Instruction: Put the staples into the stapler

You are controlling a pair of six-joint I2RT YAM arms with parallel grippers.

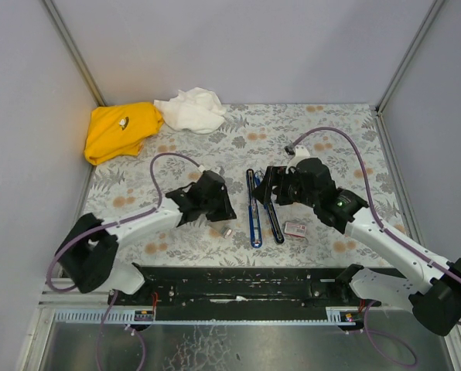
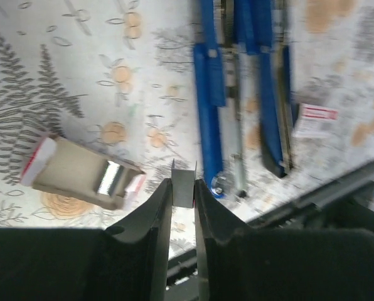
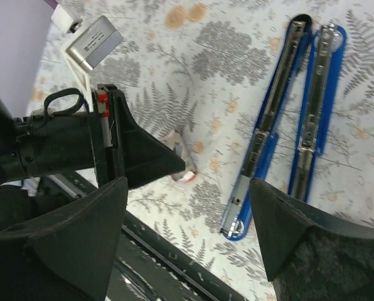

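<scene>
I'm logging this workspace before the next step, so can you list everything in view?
staplers: two, blue and black, opened flat at mid-table between the two arms
open box tray: one, cardboard with red-and-white ends, on the table left of the staplers
second box piece: one, whitish with red print, right of the staplers
staple strip: one, silvery grey, pinched in the left gripper
yellow cloth: one, far left corner
white cloth: one, far edge, beside the yellow one
table: one, grey floral cover
left gripper: one, black, shut on the staple strip
right gripper: one, black, open, beside the staplers
</scene>
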